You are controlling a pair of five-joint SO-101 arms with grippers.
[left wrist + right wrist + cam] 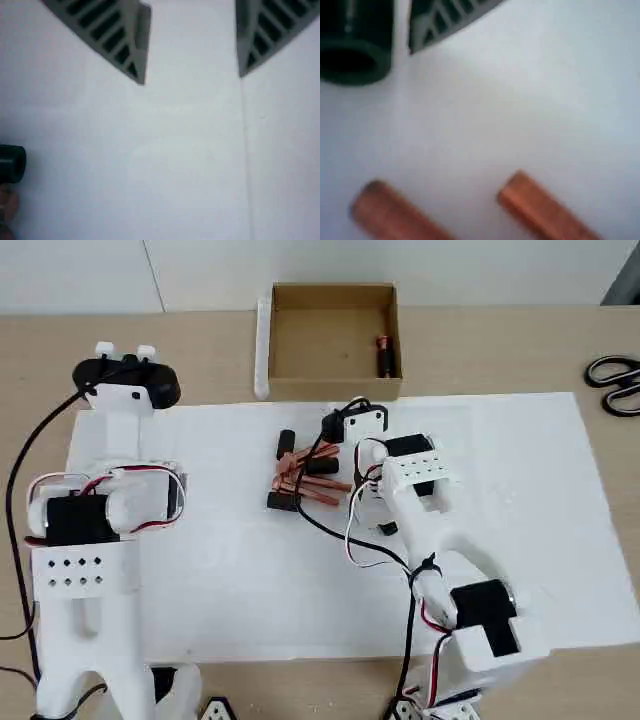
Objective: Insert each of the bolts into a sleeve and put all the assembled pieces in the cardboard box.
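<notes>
Left arm (pixel 100 510) is extending from the near left edge toward the far side; the left claw (pixel 125 352) is pointing down at the surface with fingers (pixel 125 45) spread apart. Right arm (pixel 430 530) is leaning from the near right toward the centre, the right claw (pixel 345 430) hanging low.

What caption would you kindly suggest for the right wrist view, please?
A black sleeve and the ends of two copper bolts on the white sheet.
</notes>
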